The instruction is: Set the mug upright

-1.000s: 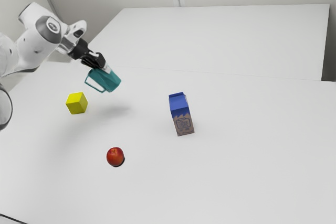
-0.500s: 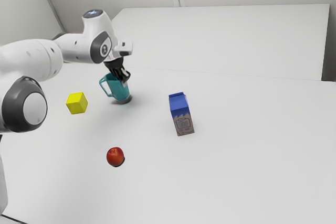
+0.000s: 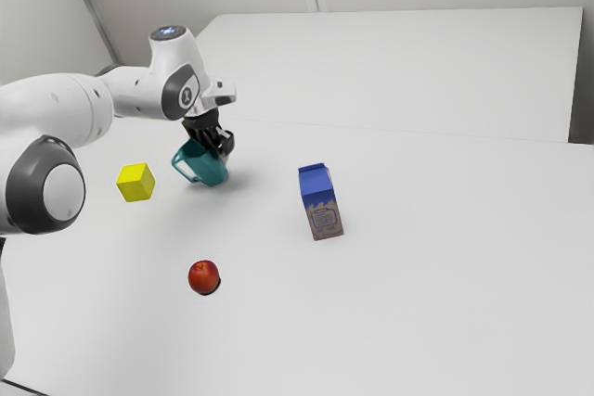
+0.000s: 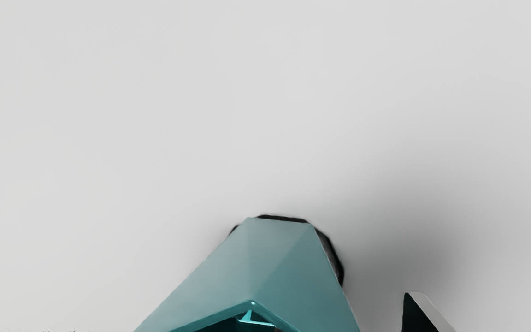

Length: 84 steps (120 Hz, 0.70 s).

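Note:
The black gripper (image 3: 223, 146) is low over the table at the upper rim of the teal mug (image 3: 208, 170). The mug stands tilted, its mouth leaning to the exterior view's left, the handle on that side and its base low at the table. In the wrist view, the gripper (image 4: 346, 320) is open: one finger (image 4: 424, 316) stands outside the mug (image 4: 265, 263), apart from its wall. The other finger is mostly hidden; a small dark piece shows inside the mouth.
A yellow cube (image 3: 136, 182) lies to the exterior view's left of the mug. The blue and brown carton (image 3: 321, 203) stands to its right, and a red apple (image 3: 204, 276) sits nearer the camera. All rest on the white table (image 3: 418, 303).
My hand has swung to the exterior view's right and lowered the mug from the air to the table. Over the last half second the gripper opened and the mug leaned further left.

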{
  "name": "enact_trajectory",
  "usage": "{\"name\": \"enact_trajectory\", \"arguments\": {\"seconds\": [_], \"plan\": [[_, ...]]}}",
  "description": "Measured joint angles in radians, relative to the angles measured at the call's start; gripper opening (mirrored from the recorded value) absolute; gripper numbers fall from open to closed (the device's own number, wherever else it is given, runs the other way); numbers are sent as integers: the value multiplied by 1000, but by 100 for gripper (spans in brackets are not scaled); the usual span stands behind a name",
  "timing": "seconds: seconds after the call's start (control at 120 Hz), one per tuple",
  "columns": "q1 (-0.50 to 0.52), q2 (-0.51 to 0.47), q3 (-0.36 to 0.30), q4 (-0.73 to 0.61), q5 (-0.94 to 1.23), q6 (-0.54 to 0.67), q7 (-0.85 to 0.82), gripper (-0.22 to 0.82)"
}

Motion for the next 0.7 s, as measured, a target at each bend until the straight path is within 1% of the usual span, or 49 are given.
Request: {"name": "enact_trajectory", "arguments": {"seconds": [0.075, 0.158, 0.283, 0.367, 0.433, 0.5, 0.592, 0.658, 0.7], "plan": [[0, -1, 0, -1, -1, -1, -15, 31], [0, -8, 0, 1, -1, -7, -30, 40], [-1, -28, 0, 10, -1, -27, -50, 49], [-9, -68, -1, 11, 1, -50, -63, 53], [-18, -125, -5, 6, 5, -82, -77, 55], [-35, -213, -10, 3, 16, -141, -95, 56], [-68, -354, -18, 0, 17, -270, -133, 58], [-113, -466, -20, 5, 14, -381, -161, 59], [-126, -511, -42, 15, 1, -447, -177, 59]]}}
